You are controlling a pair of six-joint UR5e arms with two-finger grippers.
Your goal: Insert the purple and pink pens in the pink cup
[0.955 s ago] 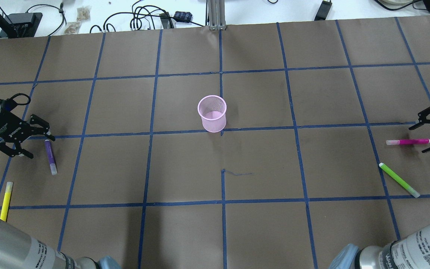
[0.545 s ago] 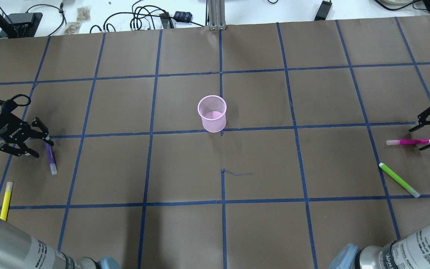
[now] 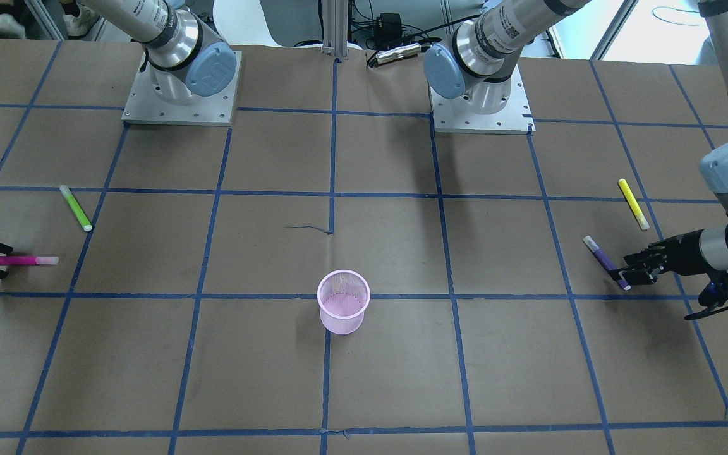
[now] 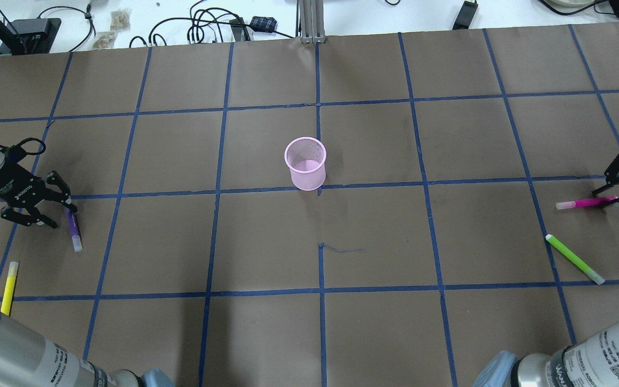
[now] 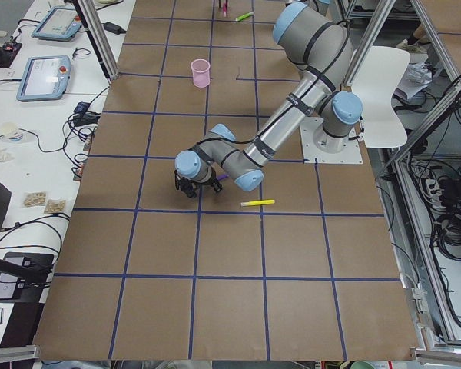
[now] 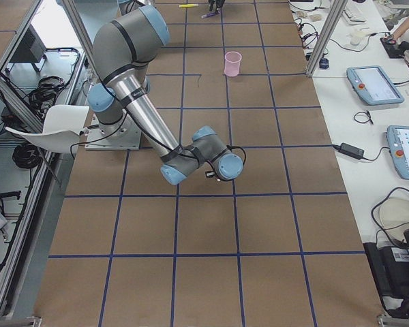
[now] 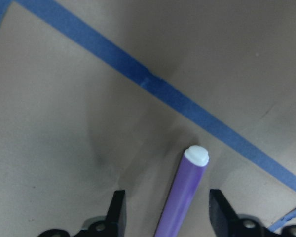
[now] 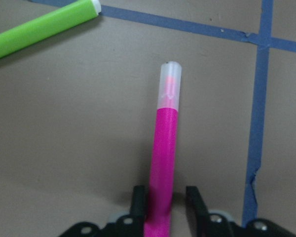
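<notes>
My grippers had narrowed, neither fully clamped. The pink cup stood mid-worktop; my right gripper straddled the pink pen by the right edge, my left gripper the purple pen by the left.

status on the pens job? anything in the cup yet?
Done: nothing; the cup looks empty. In hand: the left claw straddles the purple pen with gaps on both sides, and the right claw is about half open round the pink pen. Both pens lie flat on the table. To do: grip, lift, drop both into the cup.
</notes>
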